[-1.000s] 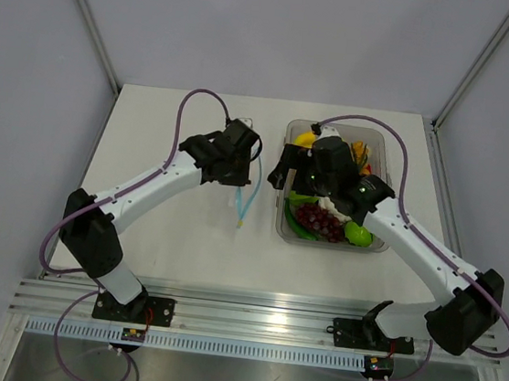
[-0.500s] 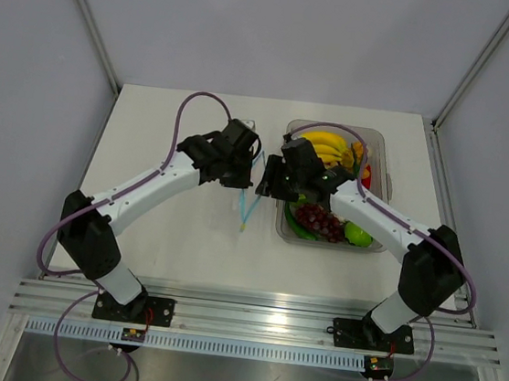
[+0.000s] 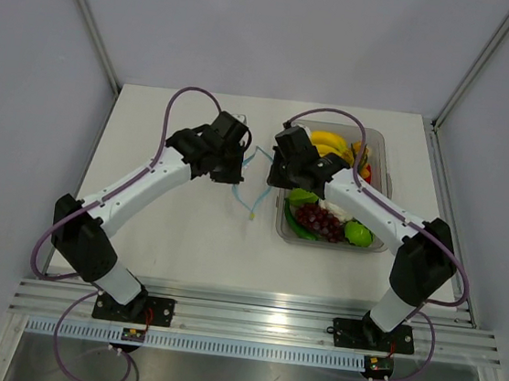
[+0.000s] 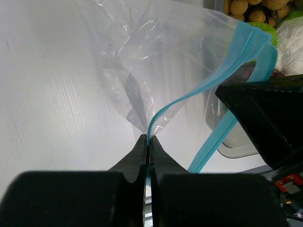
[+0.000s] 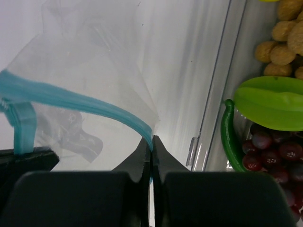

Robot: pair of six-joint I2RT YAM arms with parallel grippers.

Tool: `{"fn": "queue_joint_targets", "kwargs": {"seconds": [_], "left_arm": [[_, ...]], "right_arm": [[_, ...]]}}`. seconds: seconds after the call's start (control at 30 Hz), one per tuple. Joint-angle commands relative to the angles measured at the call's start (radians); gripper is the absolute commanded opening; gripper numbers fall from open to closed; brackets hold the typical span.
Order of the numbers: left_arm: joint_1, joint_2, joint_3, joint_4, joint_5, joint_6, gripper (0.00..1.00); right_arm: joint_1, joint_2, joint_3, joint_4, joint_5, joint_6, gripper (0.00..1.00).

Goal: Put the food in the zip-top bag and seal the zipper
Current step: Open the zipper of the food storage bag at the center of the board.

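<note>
Beside the tub, left tool and right tool pinch the zipper.

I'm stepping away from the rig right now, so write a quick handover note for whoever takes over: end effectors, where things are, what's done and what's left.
Left end effector: shut on the zipper.
Right end effector: shut on the zipper too, at another spot.
The zip-top bag is held between them, just left of the tub. Its mouth looks parted and no food shows inside.
Food is in the tub: bananas, grapes, green piece.
Done: bag gripped by both arms.
Left: load the food, seal the zipper.
</note>
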Motion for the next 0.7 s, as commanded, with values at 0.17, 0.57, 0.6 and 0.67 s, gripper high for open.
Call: {"fn": "queue_joint_targets", "kwargs": {"seconds": [0.17,0.57,0.6,0.67], "left_arm": [[0.003,0.006,0.066,-0.01,0.026,0.042,0.0],[0.013,0.038,0.04,0.15,0.021,0.062,0.41],[0.013,0.043,0.04,0.148,0.044,0.058,0.41],[0.012,0.049,0.028,0.16,0.058,0.046,0.35]], "right_arm": [[0.009,0.021,0.071,-0.068,0.135,-0.017,0.0],[0.009,0.018,0.011,-0.051,0.097,-0.014,0.0],[0.009,0.017,0.011,-0.051,0.092,-0.007,0.0],[0.009,0.017,0.015,-0.053,0.083,0.002,0.0]]}}
